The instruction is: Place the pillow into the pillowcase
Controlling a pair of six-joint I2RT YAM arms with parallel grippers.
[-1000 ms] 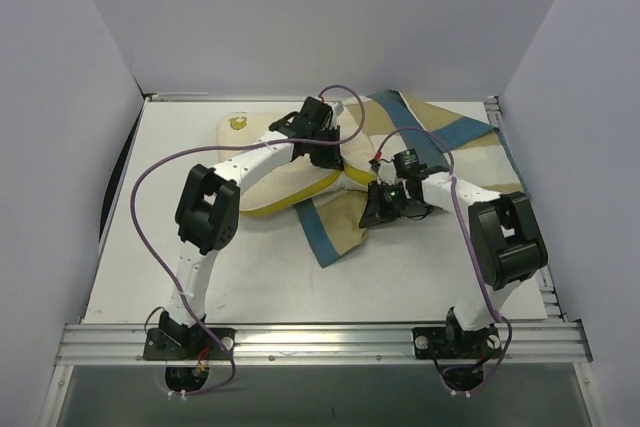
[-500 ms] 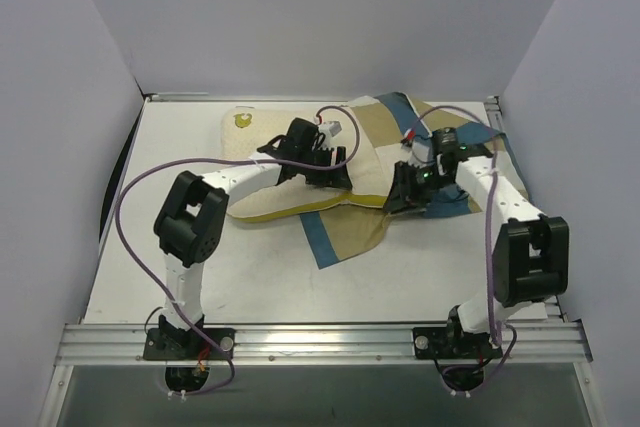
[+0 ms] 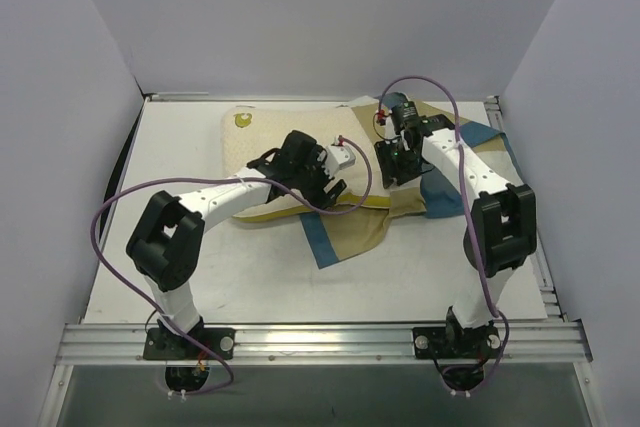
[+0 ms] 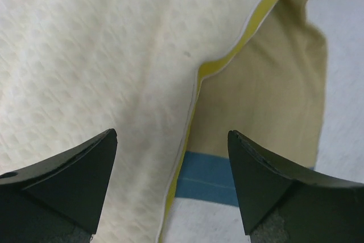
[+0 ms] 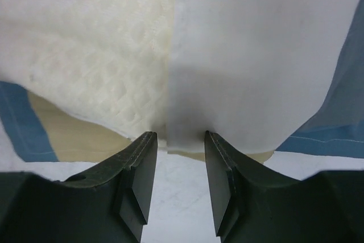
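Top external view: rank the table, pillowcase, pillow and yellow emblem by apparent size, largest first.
1. table
2. pillowcase and pillow: they overlap and their visible areas look similar, so unranked
3. yellow emblem, smallest

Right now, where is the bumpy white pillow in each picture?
Top camera: pillow lies left of middle.
Left wrist: pillow fills the upper left.
Right wrist: pillow sits upper left.
Shared landmark: a blue band of the pillowcase beside it.
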